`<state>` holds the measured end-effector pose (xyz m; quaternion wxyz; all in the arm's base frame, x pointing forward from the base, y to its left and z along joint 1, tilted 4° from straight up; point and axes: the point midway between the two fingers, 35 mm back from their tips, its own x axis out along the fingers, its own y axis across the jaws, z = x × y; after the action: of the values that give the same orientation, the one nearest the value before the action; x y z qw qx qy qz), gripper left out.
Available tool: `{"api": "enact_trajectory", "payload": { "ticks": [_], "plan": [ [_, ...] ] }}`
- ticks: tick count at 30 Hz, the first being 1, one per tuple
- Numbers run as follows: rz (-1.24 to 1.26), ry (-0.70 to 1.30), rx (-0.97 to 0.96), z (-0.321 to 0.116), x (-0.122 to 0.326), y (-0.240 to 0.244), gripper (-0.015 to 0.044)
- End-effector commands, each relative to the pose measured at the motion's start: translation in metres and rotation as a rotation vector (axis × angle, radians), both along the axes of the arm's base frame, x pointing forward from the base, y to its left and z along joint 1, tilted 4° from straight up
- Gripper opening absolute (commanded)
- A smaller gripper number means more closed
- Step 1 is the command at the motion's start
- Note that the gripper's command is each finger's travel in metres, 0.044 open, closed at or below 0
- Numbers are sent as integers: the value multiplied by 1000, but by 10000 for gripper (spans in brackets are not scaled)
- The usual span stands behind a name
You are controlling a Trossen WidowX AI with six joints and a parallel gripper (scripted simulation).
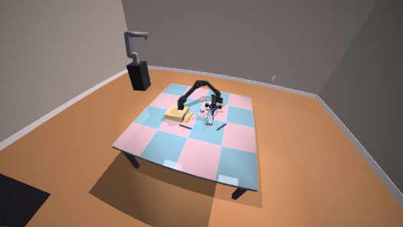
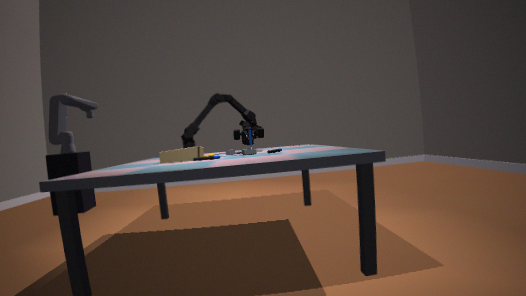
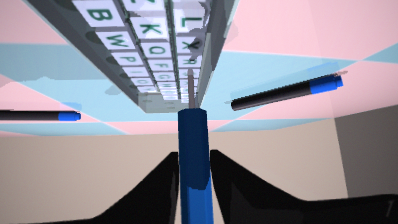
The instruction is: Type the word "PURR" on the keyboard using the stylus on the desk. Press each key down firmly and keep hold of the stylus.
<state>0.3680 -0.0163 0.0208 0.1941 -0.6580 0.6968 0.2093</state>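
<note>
The blue stylus (image 1: 213,111) (image 2: 250,137) (image 3: 194,172) is upright between the fingers of my gripper (image 1: 213,108) (image 2: 250,142) (image 3: 194,157), which is shut on it. Its thin grey tip points down at the keyboard (image 1: 209,120) (image 2: 249,151) (image 3: 155,104). The keyboard is a grey slab with white keys and green letters. In the wrist view the tip ends at the lower edge of the R key (image 3: 187,61), in the row that also holds L and X. I cannot tell if it touches a key. The keys further along that row are small and partly hidden by the tip.
A black pen with a blue end (image 1: 221,126) (image 2: 274,150) (image 3: 285,93) lies right of the keyboard, and another (image 1: 185,126) (image 3: 35,115) lies left. A yellow stick (image 1: 189,117) lies beside the tan box (image 1: 175,114) (image 2: 180,155) near the arm's base. A small grey object (image 1: 202,110) is near the keyboard.
</note>
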Motion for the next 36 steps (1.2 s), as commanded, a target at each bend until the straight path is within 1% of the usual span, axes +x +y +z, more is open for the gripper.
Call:
{"api": "enact_trajectory", "payload": {
  "ticks": [1, 30, 36],
  "plan": [
    [-6, -4, 4, -2, -1, 0, 81],
    [-6, -4, 4, -9, -1, 1, 81],
    [-6, -4, 3, 14, -1, -1, 81]
  ]
}}
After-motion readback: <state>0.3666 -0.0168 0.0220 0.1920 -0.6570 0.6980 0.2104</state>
